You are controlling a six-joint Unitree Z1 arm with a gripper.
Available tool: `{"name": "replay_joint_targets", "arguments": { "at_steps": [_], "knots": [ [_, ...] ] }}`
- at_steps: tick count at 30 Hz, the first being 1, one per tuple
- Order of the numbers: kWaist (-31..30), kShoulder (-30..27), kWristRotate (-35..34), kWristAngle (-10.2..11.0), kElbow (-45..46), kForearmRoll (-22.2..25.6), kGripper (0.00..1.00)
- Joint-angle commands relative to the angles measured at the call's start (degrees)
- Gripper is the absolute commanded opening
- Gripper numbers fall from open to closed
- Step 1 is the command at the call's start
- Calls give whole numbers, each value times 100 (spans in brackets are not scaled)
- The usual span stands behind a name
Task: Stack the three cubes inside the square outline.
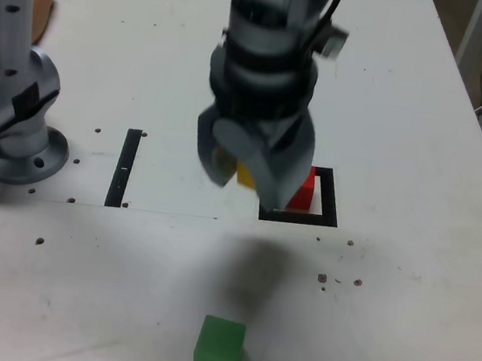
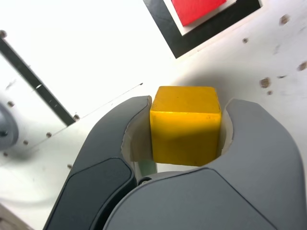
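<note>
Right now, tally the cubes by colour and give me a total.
Red cube, in the square outline: 1
Yellow cube, held in the gripper: 1
Green cube, alone on the table near the exterior view's bottom edge: 1
Total: 3 cubes

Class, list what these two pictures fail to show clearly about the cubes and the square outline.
- Yellow cube: exterior view, mostly hidden by the blurred gripper.
- Red cube: wrist view, cut off by the frame edge.
- Square outline: exterior view, partly hidden by the gripper.
- Green cube: absent from the wrist view.
</note>
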Motion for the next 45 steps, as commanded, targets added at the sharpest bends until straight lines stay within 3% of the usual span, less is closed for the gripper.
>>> {"name": "replay_joint_targets", "arguments": {
  "at_steps": [1,6,20,31,45],
  "knots": [
    [128,10,-168,20,-380,345,8],
    [400,39,-507,64,-735,609,6],
    [755,506,-884,186,-760,532,6],
    [962,1039,-985,-42,-978,552,6],
    [1287,1206,-999,-230,-1062,523,7]
  ]
}}
